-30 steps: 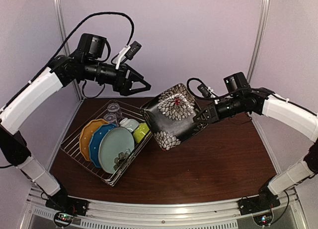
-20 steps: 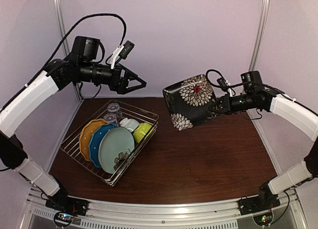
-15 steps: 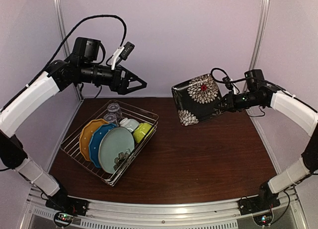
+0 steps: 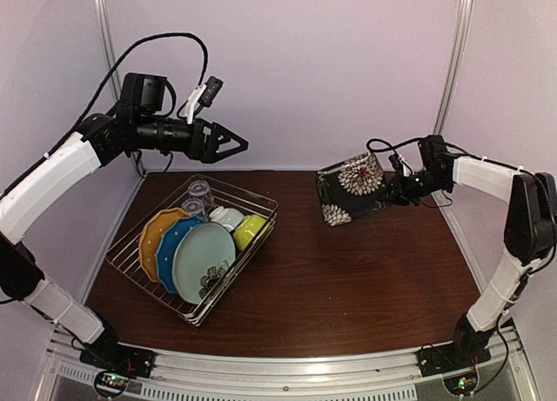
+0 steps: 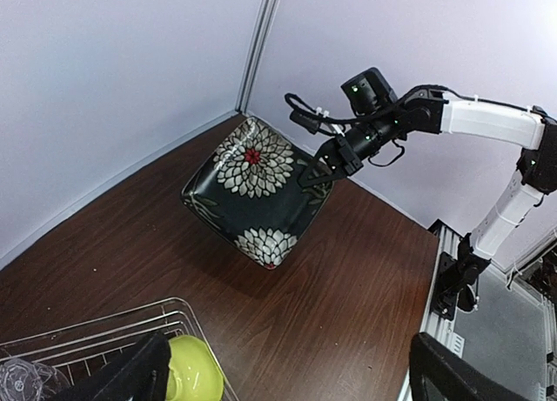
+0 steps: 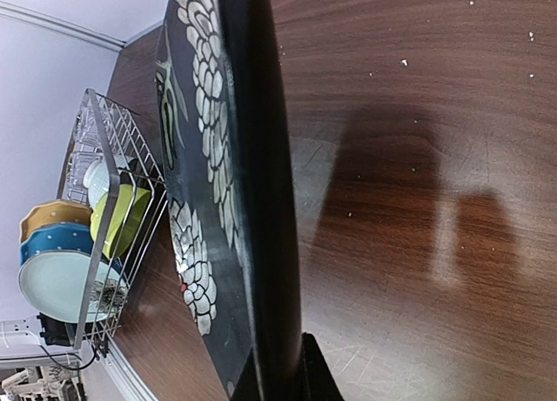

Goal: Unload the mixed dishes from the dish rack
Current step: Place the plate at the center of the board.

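Right gripper (image 4: 389, 192), clenched on one rim of the tilted dark floral plate (image 4: 351, 189) near the far right corner of the bench (image 4: 348, 279), may let it pivot and slip; left gripper (image 4: 233, 144) stands released.

Nothing to read here. No words, numbers, brand names or signs on the dark square plate with white flowers (image 4: 352, 190), just painted petals and leaves. None on the silver wire dish rack (image 4: 233, 190) either.
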Available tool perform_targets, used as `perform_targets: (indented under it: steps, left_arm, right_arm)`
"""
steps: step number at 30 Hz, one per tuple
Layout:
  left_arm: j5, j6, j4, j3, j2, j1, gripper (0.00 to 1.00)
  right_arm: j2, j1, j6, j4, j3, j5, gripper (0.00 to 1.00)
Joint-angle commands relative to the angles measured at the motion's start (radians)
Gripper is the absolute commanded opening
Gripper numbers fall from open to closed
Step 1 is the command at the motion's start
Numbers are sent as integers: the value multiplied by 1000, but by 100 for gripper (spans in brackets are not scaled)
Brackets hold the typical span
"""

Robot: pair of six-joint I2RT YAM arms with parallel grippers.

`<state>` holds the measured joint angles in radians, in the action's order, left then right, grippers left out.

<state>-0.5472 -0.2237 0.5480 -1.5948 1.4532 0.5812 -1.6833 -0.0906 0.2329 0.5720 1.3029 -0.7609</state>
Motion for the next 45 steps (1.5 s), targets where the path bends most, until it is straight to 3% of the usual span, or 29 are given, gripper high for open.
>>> perform_targets:
  steps: [1,13,21,36,45]
  left_arm:
    - [-29,-34,-85,27,-11,-6,98]
    - [-38,-88,-188,161,-59,-6,97]
    - [-35,-71,-165,168,-59,-6,97]
    - [-27,-81,-171,201,-61,-7,98]
    - [-28,-94,-191,242,-66,-7,97]
  right_arm:
    - [-30,-2,43,-191,47,-90,0]
    - [-168,-4,80,-269,56,-130,0]
    - [-243,-7,101,-297,73,-124,0]
    - [-380,-10,82,-251,175,-114,1]
    - [-447,-9,57,-200,244,-69,6]
